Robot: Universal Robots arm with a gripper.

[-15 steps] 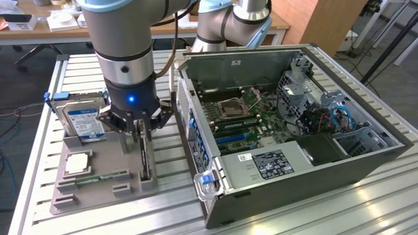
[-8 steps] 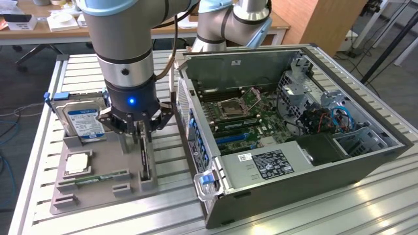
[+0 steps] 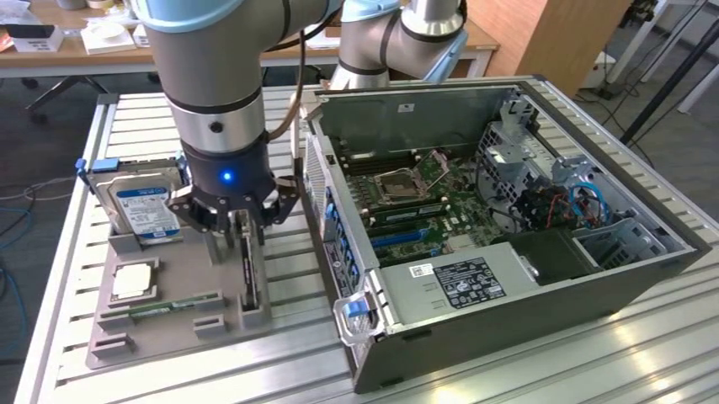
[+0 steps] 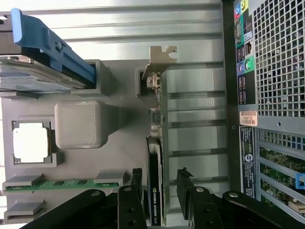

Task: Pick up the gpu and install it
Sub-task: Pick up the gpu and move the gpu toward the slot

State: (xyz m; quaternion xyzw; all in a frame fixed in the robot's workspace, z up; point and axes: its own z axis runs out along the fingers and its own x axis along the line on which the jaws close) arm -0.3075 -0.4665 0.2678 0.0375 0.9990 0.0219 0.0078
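Exterior view. On the tabletop (image 3: 540,370), toward the exterior view's left, a grey holder (image 3: 168,328). Beside it, toward the right, an open computer case (image 3: 629,210). In a slot of the holder, standing on its long edge, the gpu (image 3: 248,282): thin, dark, long axis running from far to near, roughly alongside the near wall of the computer case. Directly above it, at the end of the arm (image 3: 214,93), the hand (image 3: 242,240), low over the farther part of the gpu, spread to either side. Also in the holder: a hard drive (image 3: 141,206) upright at the far end, a processor (image 3: 133,280) lying flat, a memory stick (image 3: 168,307) nearer the front.

Wrist view. Looking down on the top edge of the gpu (image 4: 156,191), edge-up in its slot. Pale metal bracket (image 4: 161,57) at the end toward the hard drive (image 4: 33,78); the opposite end passing between the fingers (image 4: 137,179) of the hand (image 4: 160,175). Hand open, one finger on each side, a clear gap on the side of the computer case (image 4: 276,71), a narrower one on the other, no pinch. Processor (image 4: 31,143) and memory stick (image 4: 62,183) on the side away from the computer case.
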